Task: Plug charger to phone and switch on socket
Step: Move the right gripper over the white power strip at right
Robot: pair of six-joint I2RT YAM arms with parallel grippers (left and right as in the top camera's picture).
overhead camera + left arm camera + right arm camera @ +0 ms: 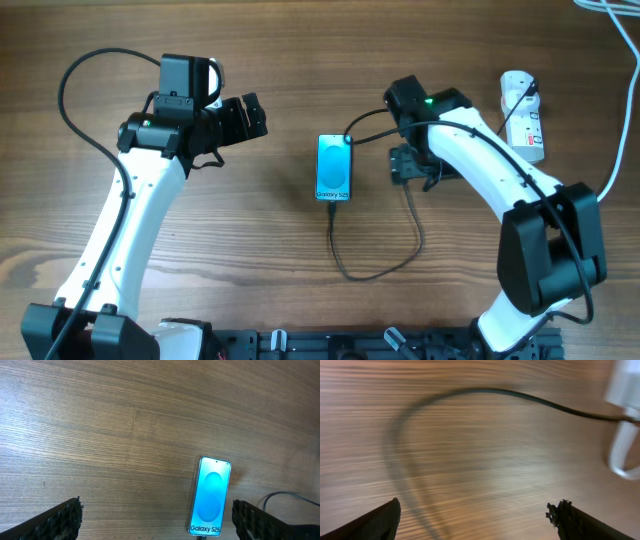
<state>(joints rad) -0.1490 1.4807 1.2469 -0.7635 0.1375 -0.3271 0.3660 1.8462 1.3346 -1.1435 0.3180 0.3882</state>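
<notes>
- Two grippers in shot, and neither one has anything in it.
- The left gripper (255, 117) sits at about 10 o'clock from the phone (334, 168) in the overhead view, well apart from it. On its wrist cam both fingers (60, 520) are spread wide, with table and the phone in view between them. The phone lies toward 4 o'clock in that frame.
- The right gripper (472, 506) is just beside the phone at 3 o'clock in the overhead view. Its jaws are gaping wide too, over wood and the black cable.
- The phone lies flat mid-table with the cyan screen up and the "Galaxy S25" text at its 6 o'clock end.
- The charger (332, 232) is a thin black cable that meets the phone's 6 o'clock edge. It loops off toward 6 o'clock, then swings back up past the right gripper. Honestly can't tell if the tip is fully seated.
- The socket (524, 118) is way out at 2 o'clock from the phone, near the table's right edge. A black plug (529, 90) sits at its 12 o'clock end, and a white cord (604, 12) runs off toward 1 o'clock. The red marks are too tiny to read the switch.
- The right wrist cam is blurry. The cable arcs across the top, and a white corner of the socket shows at 2 o'clock.
</notes>
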